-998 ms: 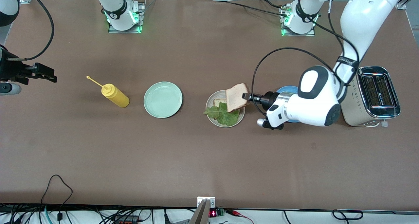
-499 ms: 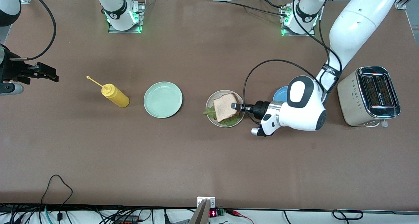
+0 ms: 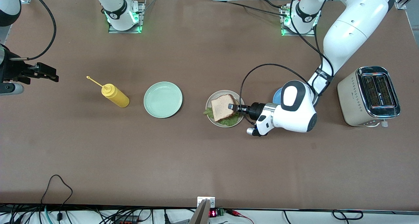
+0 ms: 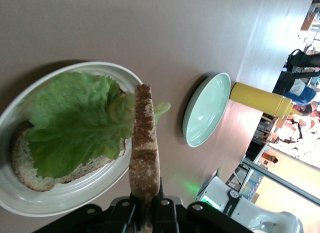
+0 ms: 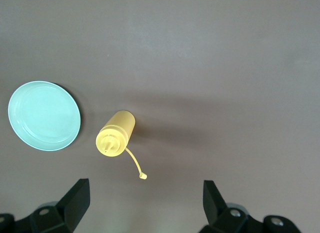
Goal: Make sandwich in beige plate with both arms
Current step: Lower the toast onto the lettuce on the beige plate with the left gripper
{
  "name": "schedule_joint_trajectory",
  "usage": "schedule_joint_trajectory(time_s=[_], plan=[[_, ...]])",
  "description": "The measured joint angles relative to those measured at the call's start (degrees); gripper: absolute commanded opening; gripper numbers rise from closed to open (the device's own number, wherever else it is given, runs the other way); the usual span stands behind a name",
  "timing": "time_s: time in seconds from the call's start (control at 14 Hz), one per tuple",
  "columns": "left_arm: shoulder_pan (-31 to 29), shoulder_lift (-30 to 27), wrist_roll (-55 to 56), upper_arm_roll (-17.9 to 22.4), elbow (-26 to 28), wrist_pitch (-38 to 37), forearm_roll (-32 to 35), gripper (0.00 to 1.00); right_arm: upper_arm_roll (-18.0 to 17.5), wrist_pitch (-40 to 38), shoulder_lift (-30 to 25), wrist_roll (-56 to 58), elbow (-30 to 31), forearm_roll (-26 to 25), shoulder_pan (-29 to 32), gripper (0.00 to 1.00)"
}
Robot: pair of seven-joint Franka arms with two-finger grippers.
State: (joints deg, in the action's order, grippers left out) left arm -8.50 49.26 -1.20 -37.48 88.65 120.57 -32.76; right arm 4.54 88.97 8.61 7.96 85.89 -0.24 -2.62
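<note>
Brown-crusted top slice [image 4: 144, 143] in left gripper [image 3: 233, 106] jaws, flat over lettuce [image 4: 75, 118], right gripper [image 5: 145, 203] jaws wide

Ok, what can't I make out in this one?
- Blue plate: front view, mostly hidden under the left arm.
- Top bread slice: left wrist view shows it edge-on in the left gripper, so contact with the lettuce is unclear.
- Bottom slice: mostly covered by lettuce.
- Right gripper: finger bases cut off by the frame edge.

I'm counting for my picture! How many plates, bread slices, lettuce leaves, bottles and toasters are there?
Plates: 3 (beige, green, blue)
Bread: 2 (top, bottom)
Lettuce: 1
Bottle: 1
Toaster: 1
Total: 8
</note>
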Motion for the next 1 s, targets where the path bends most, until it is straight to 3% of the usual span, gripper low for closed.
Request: schedule_joint_trajectory(time_s=[0.71, 0.93, 1.0], plan=[[-1.97, 3.19, -14.07, 0.41, 1.7, 0.0, -0.02, 0.06, 0.0, -0.01, 0.01, 0.0, 0.0, 0.36, 0.01, 1.0], [-2.34, 4.34, -15.84, 0.5, 1.7, 0.05, -0.02, 0.2, 0.0, -0.01, 0.02, 0.0, 0.0, 0.36, 0.01, 1.0], [-2.37, 4.66, -16.21, 0.52, 1.7, 0.18, -0.02, 0.34, 0.0, -0.01, 0.02, 0.0, 0.0, 0.36, 0.01, 1.0]])
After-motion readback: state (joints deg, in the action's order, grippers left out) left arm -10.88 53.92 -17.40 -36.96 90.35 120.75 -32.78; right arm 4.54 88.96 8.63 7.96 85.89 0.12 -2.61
